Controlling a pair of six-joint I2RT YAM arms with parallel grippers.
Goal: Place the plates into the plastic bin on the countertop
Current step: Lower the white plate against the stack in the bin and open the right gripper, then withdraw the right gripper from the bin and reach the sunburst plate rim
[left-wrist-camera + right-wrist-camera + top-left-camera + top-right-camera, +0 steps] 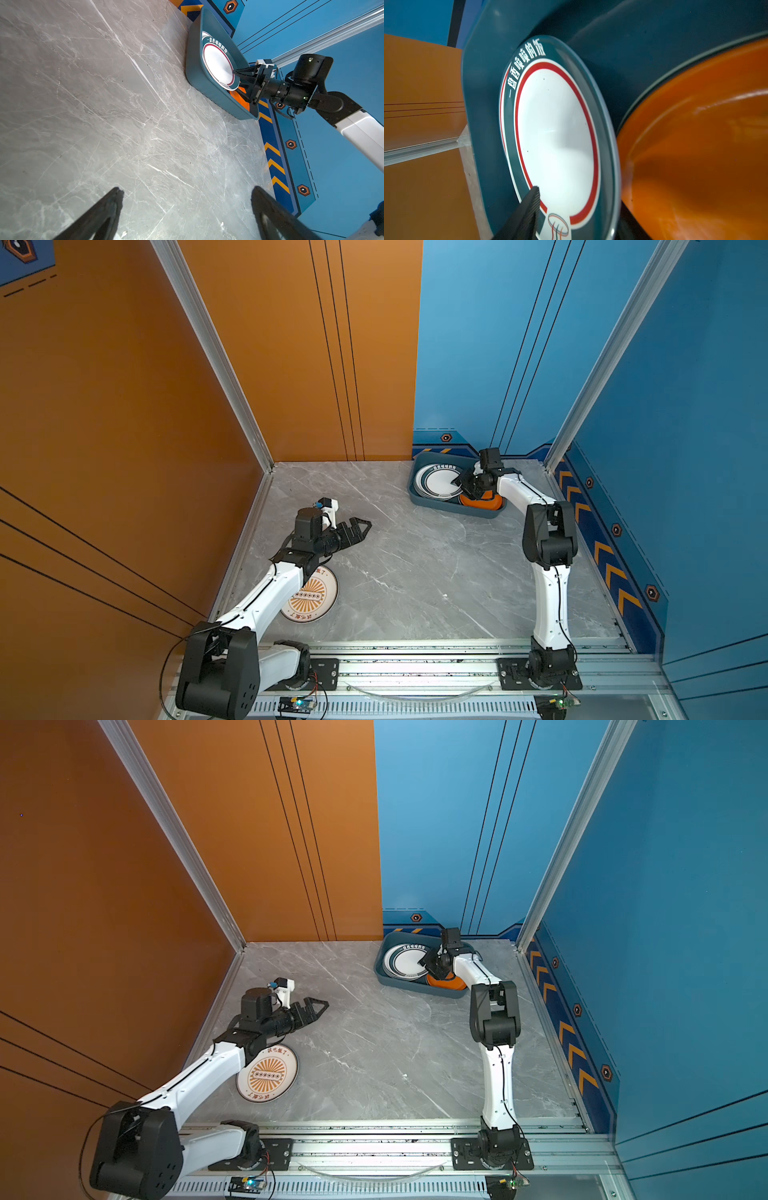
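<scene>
In a top view the teal-rimmed plate (432,485) lies in the far-right plastic bin (449,506), and the sunburst plate (313,597) sits near left. The left wrist view shows the right gripper (236,80) parted astride the binned plate's rim and the left gripper (187,189) spread, empty. From the right wrist view I judge this a release; next, back out cleanly.

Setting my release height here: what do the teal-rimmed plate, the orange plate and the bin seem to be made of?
Teal-rimmed plate: hard and glossy, glazed ceramic or melamine; soft highlights, crisp printed lettering; which one is unclear. Orange plate: glossy too, streaky reflections, likely the same. Bin: moulded plastic, satin finish, rounded corners, dull sheen.
</scene>
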